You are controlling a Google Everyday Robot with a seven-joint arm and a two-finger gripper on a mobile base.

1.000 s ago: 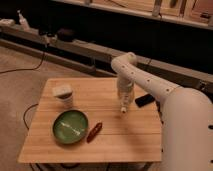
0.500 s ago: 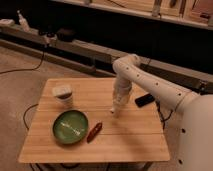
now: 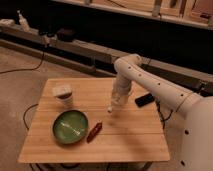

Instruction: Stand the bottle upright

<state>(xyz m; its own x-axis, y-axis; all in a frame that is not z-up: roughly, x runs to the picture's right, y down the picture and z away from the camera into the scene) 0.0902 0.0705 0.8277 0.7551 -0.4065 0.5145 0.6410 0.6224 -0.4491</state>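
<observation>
Hanging low over light wooden table (image 3: 135,136), gripper (image 3: 112,106) had jaws clenched on small white plastic bottle (image 3: 117,96), tilted.

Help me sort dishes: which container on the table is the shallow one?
The green bowl, wide and low; the white cup behind it is taller. The hand hangs above the table.

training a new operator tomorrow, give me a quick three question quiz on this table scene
1. Multiple choice: what lies by the right-hand edge of the table in the picture? A white cup, B black phone, C green bowl.
2. True or false: the gripper hangs over the green bowl.
3. Short answer: which stands nearer the far edge, white cup or green bowl?
Key: 1 B. 2 False; shut, it hangs low over the table's middle. 3 White cup.
</observation>
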